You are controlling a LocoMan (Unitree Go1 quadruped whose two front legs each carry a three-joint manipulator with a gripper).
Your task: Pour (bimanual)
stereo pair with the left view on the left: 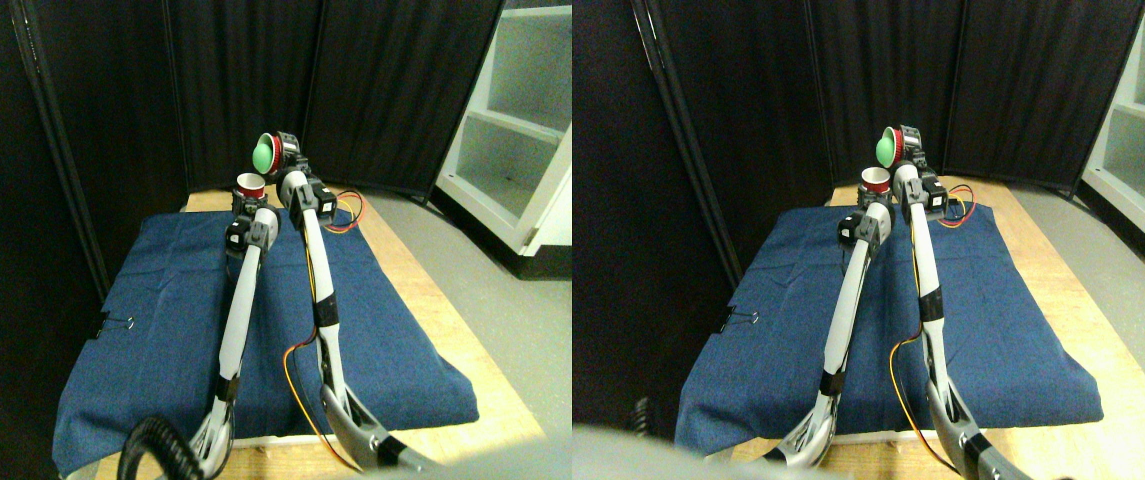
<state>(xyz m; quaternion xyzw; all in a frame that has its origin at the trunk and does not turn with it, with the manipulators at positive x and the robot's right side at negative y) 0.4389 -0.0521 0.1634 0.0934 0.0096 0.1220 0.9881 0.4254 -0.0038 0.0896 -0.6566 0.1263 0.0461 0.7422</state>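
Two cups are in view: one red cup standing upright with its white inside showing, and one red cup with a green ball inside tipped on its side above it. Two pale manipulators reach up from the bottom, the left manipulator and the right manipulator. One blue cloth covers one wooden counter. One white shelf unit stands to the right, and one black binder clip sits at the cloth's left edge.

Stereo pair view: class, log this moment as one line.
left gripper: holds red cup upright | right gripper: holds second cup tipped sideways above it | phase: pouring
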